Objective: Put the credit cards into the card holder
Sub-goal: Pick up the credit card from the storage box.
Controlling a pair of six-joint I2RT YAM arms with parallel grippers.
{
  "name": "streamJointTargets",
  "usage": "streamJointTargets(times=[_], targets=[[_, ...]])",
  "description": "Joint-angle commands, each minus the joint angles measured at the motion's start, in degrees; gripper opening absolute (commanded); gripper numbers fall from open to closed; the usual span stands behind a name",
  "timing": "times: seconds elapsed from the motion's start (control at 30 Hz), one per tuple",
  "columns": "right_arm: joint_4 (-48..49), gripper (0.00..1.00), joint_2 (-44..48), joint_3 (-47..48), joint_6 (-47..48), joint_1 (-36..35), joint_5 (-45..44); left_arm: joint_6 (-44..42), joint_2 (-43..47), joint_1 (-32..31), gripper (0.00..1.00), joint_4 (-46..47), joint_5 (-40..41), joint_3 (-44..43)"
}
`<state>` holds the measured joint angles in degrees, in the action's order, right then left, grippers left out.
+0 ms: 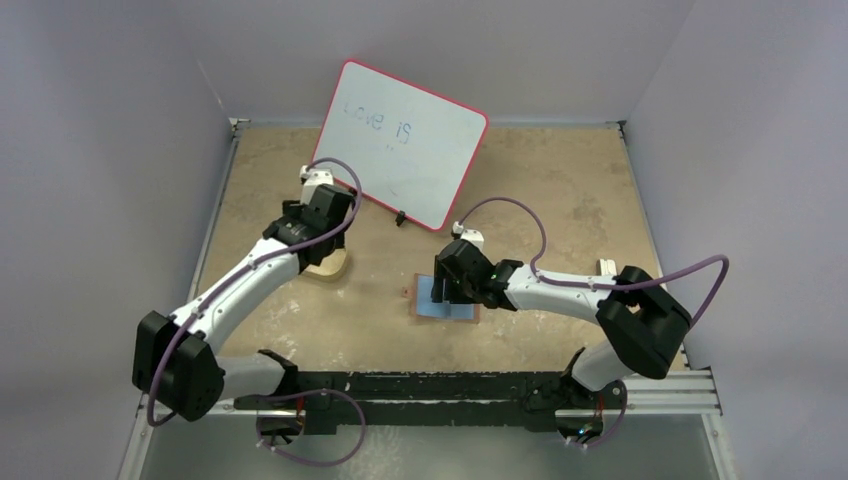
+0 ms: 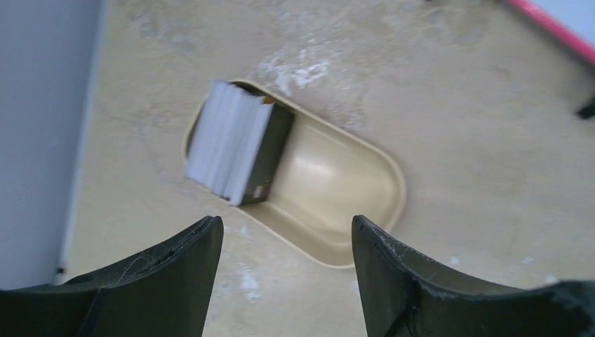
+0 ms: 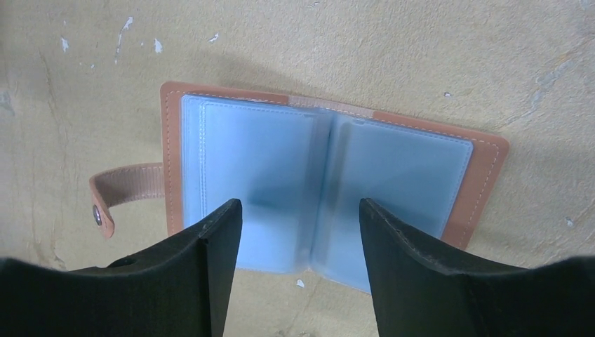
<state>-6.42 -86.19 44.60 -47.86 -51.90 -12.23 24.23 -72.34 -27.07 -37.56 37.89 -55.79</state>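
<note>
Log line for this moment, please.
left gripper: open above cards in tray | right gripper: open above wallet, spread open | no card held

So the left arm (image 1: 240, 285) stretches up from its base toward the whiteboard (image 1: 405, 140), and its wrist sits just below the board's lower left edge. The left pincer (image 2: 284, 228) points down, fingers spread wide with nothing between them. The right arm (image 1: 570, 290) is folded, elbow well right of the whiteboard, forearm running left. The right pincer (image 3: 298, 210) hangs below the board's bottom corner, also wide apart and empty.
</note>
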Motion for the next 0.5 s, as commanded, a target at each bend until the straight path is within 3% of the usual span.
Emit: streamJointTargets(times=[0.0, 0.2, 0.47], targets=[[2.4, 0.64, 0.8, -0.5, 1.2, 0.0, 1.1, -7.7, -4.3, 5.8, 0.67, -3.5, 1.0, -3.0], [3.2, 0.65, -0.2, 0.4, 2.2, -0.2, 2.3, -9.7, -10.7, 11.9, 0.67, -1.2, -1.8, -3.5], [5.0, 0.66, 0.1, 0.1, 2.7, -0.2, 3.6, -10.4, -17.8, 13.0, 0.65, -0.7, -2.0, -5.9]])
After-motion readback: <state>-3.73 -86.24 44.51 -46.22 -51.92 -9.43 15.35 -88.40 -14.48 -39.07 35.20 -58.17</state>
